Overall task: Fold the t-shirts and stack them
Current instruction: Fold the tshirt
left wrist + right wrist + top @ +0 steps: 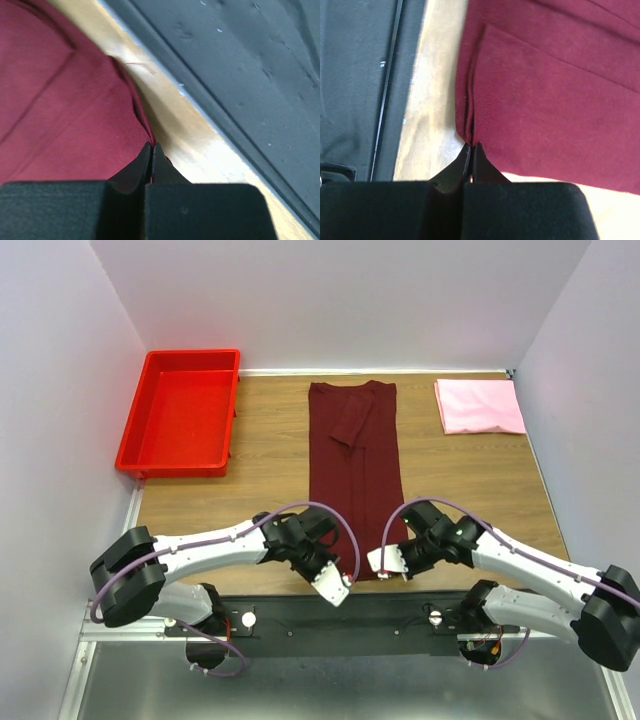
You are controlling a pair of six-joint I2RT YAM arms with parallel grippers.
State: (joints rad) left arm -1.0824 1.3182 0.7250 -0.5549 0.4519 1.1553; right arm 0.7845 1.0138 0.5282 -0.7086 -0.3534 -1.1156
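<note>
The dark maroon t-shirt lies as a long folded strip down the middle of the table, sleeves folded in, collar at the far end. My left gripper is shut on its near left bottom corner. My right gripper is shut on its near right bottom corner. Both hold the hem right at the table's near edge. The light pink t-shirt lies folded flat at the far right corner.
A bright red plastic bin stands at the far left. The black rail of the arm mount runs just below the table's near edge. White walls close the table on three sides.
</note>
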